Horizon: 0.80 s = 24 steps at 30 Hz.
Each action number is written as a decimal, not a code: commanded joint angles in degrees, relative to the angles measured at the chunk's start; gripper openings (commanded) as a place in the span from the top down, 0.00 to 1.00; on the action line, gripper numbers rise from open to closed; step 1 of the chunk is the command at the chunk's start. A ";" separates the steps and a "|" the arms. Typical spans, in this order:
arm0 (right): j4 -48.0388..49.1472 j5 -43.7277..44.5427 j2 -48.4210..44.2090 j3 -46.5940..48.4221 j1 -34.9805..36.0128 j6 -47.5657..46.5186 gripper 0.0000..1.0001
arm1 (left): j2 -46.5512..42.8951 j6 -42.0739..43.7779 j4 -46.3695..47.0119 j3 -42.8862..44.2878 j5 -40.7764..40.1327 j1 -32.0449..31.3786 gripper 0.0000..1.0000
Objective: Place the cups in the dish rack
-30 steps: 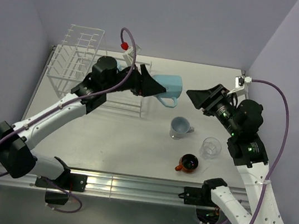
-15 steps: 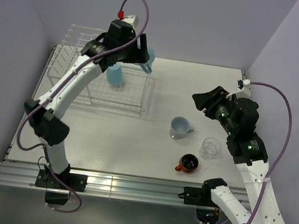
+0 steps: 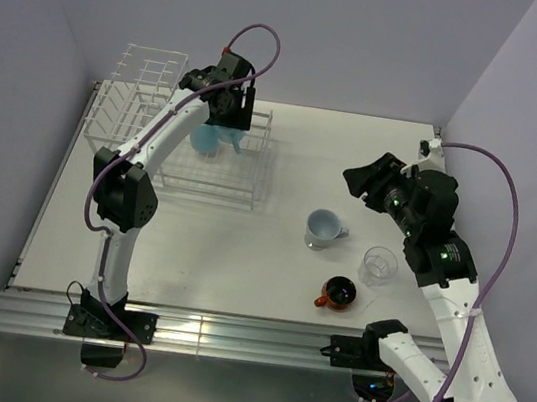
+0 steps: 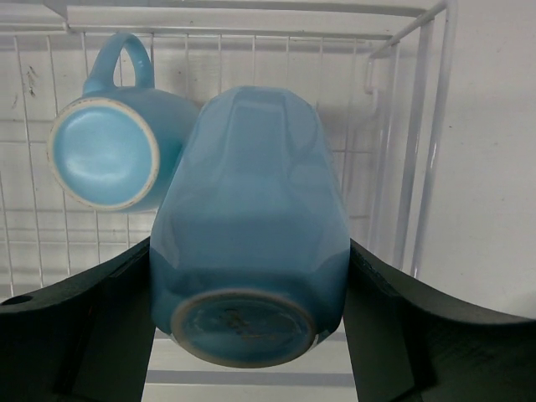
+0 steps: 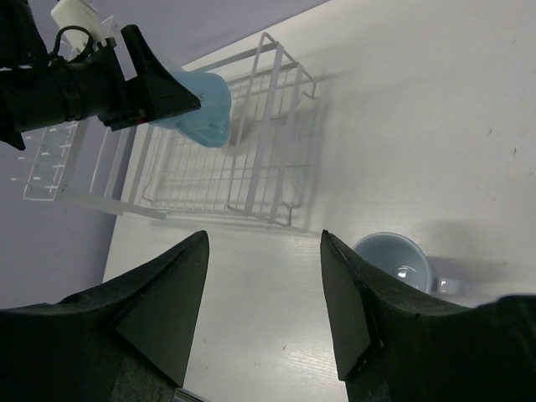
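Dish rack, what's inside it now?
One light blue mug sits upside down in the dish rack. The left hand holds a second mug over it; the rack floor beneath that mug is covered.

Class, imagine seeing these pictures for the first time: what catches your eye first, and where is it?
The blue mug gripped in the left claw above the white wire rack, next to a second blue mug already inside it. Then three cups standing on the table to the right: a pale mug, a glass and an orange cup.
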 commanded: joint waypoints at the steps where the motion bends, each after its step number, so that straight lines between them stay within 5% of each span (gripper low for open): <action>1: 2.44 -0.04 0.00 -0.35 -0.17 -1.39 0.36 | -1.08 2.27 4.22 4.17 -1.62 0.07 1.00; 24: 4.64 -0.57 1.85 -2.99 -0.17 -2.09 0.36 | 6.04 3.06 3.60 8.04 -1.53 1.92 1.00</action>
